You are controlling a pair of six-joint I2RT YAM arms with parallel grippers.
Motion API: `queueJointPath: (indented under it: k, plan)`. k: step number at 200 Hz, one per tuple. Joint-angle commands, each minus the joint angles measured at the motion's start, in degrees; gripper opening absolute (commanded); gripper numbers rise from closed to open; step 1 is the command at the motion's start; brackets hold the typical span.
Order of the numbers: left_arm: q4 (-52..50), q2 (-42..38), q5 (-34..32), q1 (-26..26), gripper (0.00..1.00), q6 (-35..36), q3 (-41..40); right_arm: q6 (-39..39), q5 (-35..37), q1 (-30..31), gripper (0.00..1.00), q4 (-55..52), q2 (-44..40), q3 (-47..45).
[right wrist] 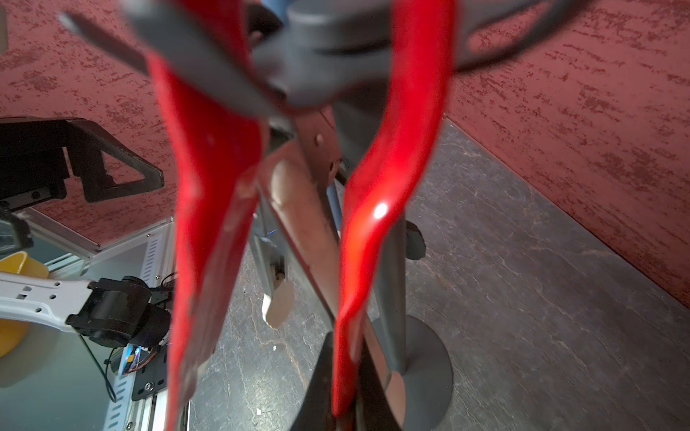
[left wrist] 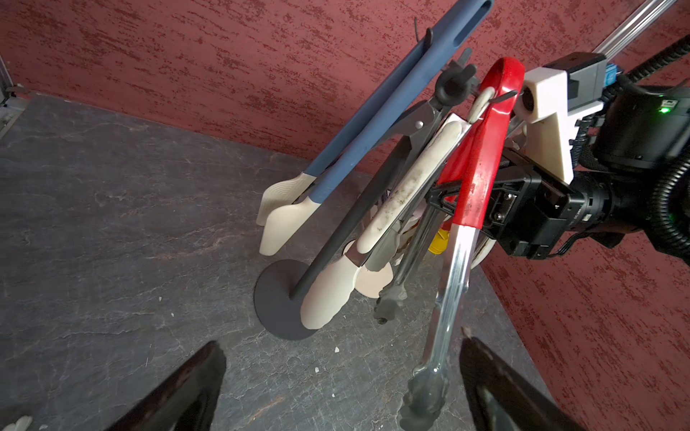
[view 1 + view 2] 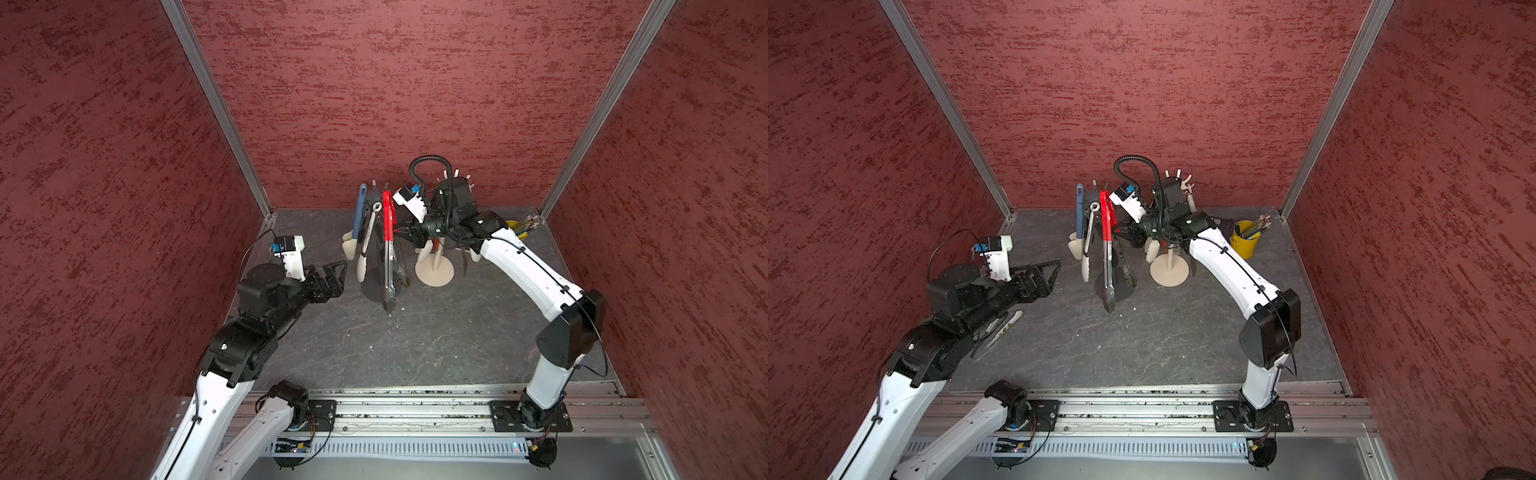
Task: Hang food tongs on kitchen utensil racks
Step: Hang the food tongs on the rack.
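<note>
Overhead stereo pair, wrist views facing rack [image 2: 336, 239]

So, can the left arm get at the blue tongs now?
Probably yes: the open left tool faces the blue tongs with nothing between; the right tool holds the red tongs beside them.

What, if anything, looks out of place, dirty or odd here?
The cream-handled tongs hanging on the dark grey rack carry dark smudges along the grip. Another pair of tongs lies flat on the table, partly hidden under the left arm. A few white flecks dot the table.
</note>
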Motion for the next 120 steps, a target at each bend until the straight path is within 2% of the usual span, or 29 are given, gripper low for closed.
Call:
queueJointPath:
  k: [1,42,82,99,120]
  plan:
    - [-0.7,-0.8,-0.7,0.9,1.0,-0.8,-0.6,-1.5,3.0,0.8,0.0,-3.4,1.6,1.3]
    - [-1.5,-1.3,-0.5,1.9,0.99,-1.5,-1.2,-1.6,3.9,1.1,0.0,-2.6,0.9,-1.2]
    - [-4.9,0.1,0.7,4.6,0.99,-7.4,-2.0,-0.5,7.0,1.4,0.0,-0.2,-1.1,-4.3]
    - [-6.8,1.1,2.6,7.1,0.99,-11.3,-3.0,0.2,8.0,1.3,0.04,1.8,-2.3,-6.0]
    - [-9.2,2.0,4.0,11.0,0.99,-16.2,-4.6,1.7,8.6,1.4,0.16,4.2,-3.8,-8.1]
